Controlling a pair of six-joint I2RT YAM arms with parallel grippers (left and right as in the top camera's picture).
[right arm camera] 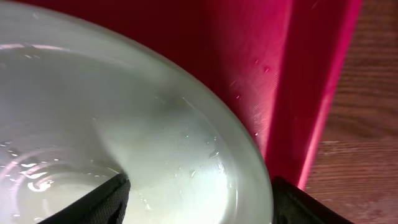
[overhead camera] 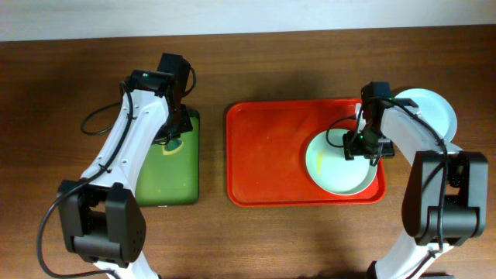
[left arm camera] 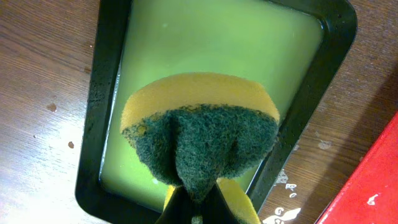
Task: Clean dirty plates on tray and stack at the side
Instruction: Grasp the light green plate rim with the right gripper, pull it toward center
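A pale plate (overhead camera: pixel 337 167) lies at the right end of the red tray (overhead camera: pixel 263 155). My right gripper (overhead camera: pixel 364 143) is open and straddles this plate's right rim, one finger inside and one outside; the right wrist view shows the gripper (right arm camera: pixel 200 186), the wet glossy plate (right arm camera: pixel 155 124) and the tray (right arm camera: pixel 249 50). A second plate (overhead camera: pixel 430 112) rests on the table right of the tray, partly hidden by the right arm. My left gripper (overhead camera: pixel 174 132) is shut on a yellow and green sponge (left arm camera: pixel 199 137) above the green tray (left arm camera: pixel 217 43).
The green tray (overhead camera: pixel 167 178) with a dark rim lies left of the red tray on the wooden table (overhead camera: pixel 62 77). The left part of the red tray holds nothing. White specks (left arm camera: pixel 283 214) lie on the wood between the two trays.
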